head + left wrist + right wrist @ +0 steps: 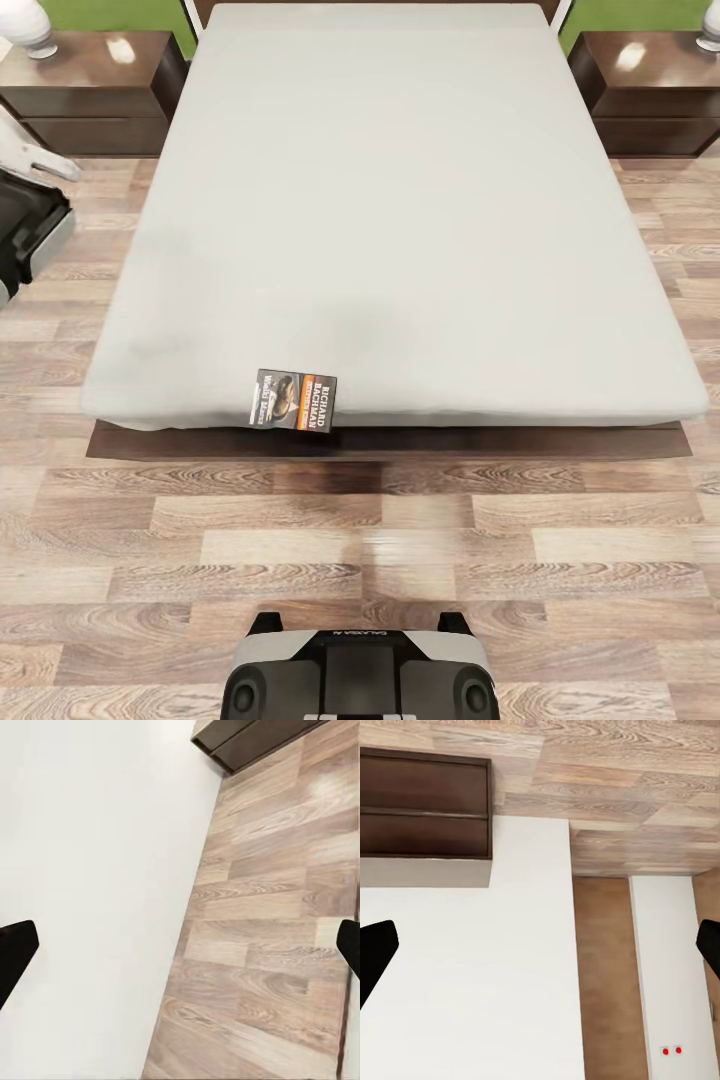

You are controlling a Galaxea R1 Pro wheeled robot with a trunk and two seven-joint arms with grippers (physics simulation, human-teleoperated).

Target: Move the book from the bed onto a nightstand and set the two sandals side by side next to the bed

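Wood-plank floor [560, 560], white wall [82, 870]

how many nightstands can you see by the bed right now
2. One dark brown glossy wooden nightstand stands at the left of the grey-mattressed bed's head end, the other nightstand at the right. Each carries a white rounded object, partly cut off.

Bed [400, 200]: plain light-grey mattress on a dark brown frame. Book [295, 401] at the bed's near edge: dark cover, orange band, white lettering. Nightstands [95, 95] [650, 95] flanking the bed: glossy dark brown. Floor [400, 540]: grey-brown wood-grain planks. Green beyond the headboard.
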